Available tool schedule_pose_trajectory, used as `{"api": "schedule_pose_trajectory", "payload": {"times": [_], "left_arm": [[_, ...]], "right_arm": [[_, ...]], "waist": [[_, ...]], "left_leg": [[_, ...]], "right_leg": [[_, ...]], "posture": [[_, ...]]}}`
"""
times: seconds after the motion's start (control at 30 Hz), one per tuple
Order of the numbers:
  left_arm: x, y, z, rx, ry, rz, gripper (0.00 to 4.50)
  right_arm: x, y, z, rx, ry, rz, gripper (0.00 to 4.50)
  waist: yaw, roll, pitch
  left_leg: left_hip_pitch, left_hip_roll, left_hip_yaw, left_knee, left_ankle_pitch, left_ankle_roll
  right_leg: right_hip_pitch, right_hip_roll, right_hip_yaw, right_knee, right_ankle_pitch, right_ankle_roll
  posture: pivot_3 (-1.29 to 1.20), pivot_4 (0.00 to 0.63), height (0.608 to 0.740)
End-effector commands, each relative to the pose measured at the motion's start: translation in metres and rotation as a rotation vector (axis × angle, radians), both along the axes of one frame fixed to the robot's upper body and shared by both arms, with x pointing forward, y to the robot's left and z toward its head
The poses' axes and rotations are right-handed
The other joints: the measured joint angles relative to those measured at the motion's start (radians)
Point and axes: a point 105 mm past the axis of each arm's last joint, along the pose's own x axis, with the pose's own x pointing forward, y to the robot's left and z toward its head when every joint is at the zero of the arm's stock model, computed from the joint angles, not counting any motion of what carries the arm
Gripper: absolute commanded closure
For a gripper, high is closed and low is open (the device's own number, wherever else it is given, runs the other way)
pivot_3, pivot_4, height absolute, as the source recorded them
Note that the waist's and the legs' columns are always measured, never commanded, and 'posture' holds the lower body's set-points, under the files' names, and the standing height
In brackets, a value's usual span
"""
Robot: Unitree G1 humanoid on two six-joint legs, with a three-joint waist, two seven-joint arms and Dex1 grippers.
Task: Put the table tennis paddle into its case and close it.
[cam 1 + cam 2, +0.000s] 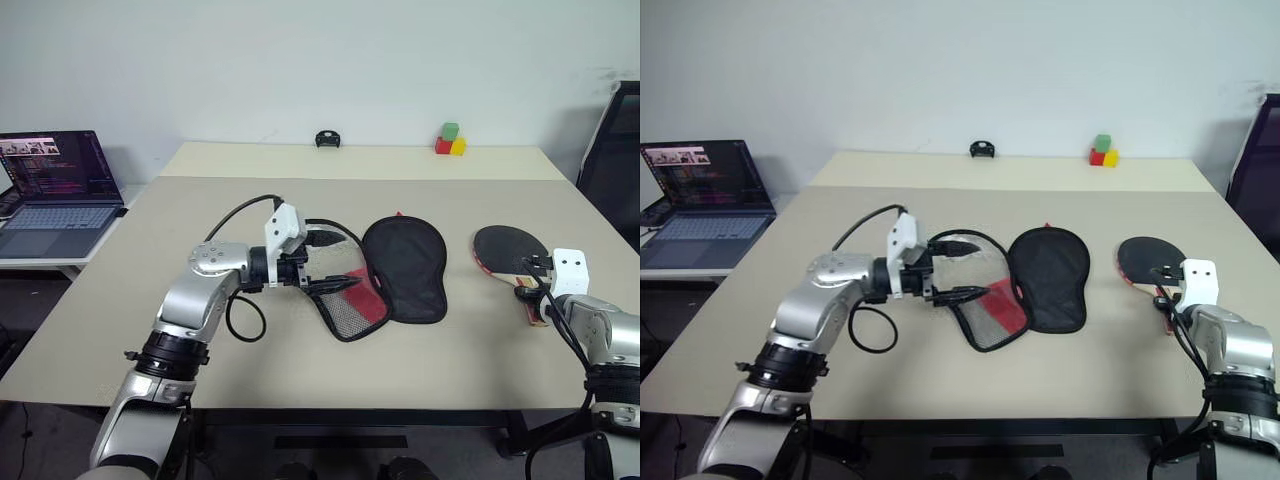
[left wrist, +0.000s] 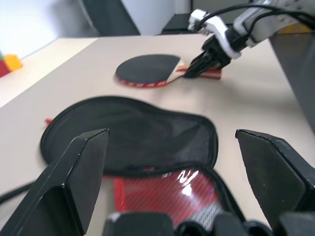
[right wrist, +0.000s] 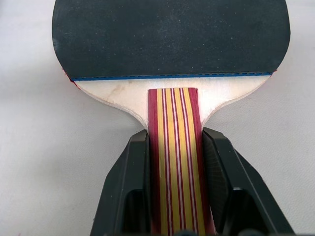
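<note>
The table tennis paddle (image 1: 503,249) lies flat on the table's right side, its black blade pointing away from me and its striped handle (image 3: 175,162) toward me. My right gripper (image 3: 174,135) is shut on that handle, one black finger pressed against each side. The case (image 1: 405,265) lies unzipped at mid-table, with its black flap folded back and the red panel and mesh (image 1: 352,305) at its left end. My left gripper (image 1: 338,286) hovers open at that left end, pointing right across the case (image 2: 133,132), with nothing between its fingers.
An open laptop (image 1: 55,190) sits on a side desk at the left. Small coloured blocks (image 1: 450,140) and a little black object (image 1: 328,139) rest near the table's far edge. A dark chair (image 1: 615,150) stands at the right.
</note>
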Motion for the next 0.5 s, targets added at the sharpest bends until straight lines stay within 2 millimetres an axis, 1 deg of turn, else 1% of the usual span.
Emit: {"api": "schedule_pose_trajectory", "payload": {"times": [0.03,0.17,0.27,0.33,0.4,0.5], "left_arm": [[-0.001,0.013,0.012,-0.011,-0.048,0.043,0.00],[0.000,0.025,0.011,-0.006,-0.042,0.087,0.00],[-0.001,0.031,0.010,-0.002,-0.038,0.112,0.00],[-0.001,0.033,0.010,-0.003,-0.036,0.120,0.00],[-0.002,0.035,0.009,-0.005,-0.034,0.128,0.00],[-0.003,0.035,0.008,-0.008,-0.031,0.132,0.00]], "right_arm": [[-0.003,-0.009,0.017,-0.012,-0.054,-0.058,3.42],[-0.003,-0.002,0.043,-0.001,-0.130,-0.054,3.42],[-0.004,0.017,0.069,0.033,-0.198,-0.023,3.42],[-0.006,0.029,0.078,0.043,-0.218,0.001,3.42],[-0.006,0.054,0.084,0.075,-0.237,0.053,3.42],[-0.008,0.098,0.083,0.152,-0.240,0.127,3.42]], "waist": [[0.000,0.000,0.000],[0.000,0.003,0.002],[0.000,0.004,0.003],[-0.004,0.005,0.003],[-0.004,0.005,0.003],[-0.005,0.005,0.003]], "left_leg": [[0.000,0.000,0.000,0.000,0.000,0.000],[-0.001,0.000,0.000,-0.002,0.000,0.000],[-0.003,0.000,0.000,-0.002,0.000,0.000],[-0.004,0.001,0.000,-0.002,0.000,0.000],[-0.004,0.001,0.000,-0.003,0.000,0.000],[-0.004,0.002,0.000,-0.003,0.000,0.000]], "right_leg": [[0.000,0.000,0.000,0.000,0.000,0.000],[-0.002,0.000,0.000,0.000,0.000,0.000],[-0.004,0.000,0.000,0.000,0.000,0.000],[-0.005,-0.001,0.001,0.000,-0.001,0.000],[-0.005,-0.001,0.001,0.000,-0.001,0.000],[-0.006,-0.001,0.001,0.000,-0.001,-0.001]], "posture": [[0.00,0.150,0.740],[0.00,0.150,0.740],[0.00,0.150,0.740],[0.00,0.150,0.740],[0.00,0.150,0.740],[0.00,0.150,0.740]]}}
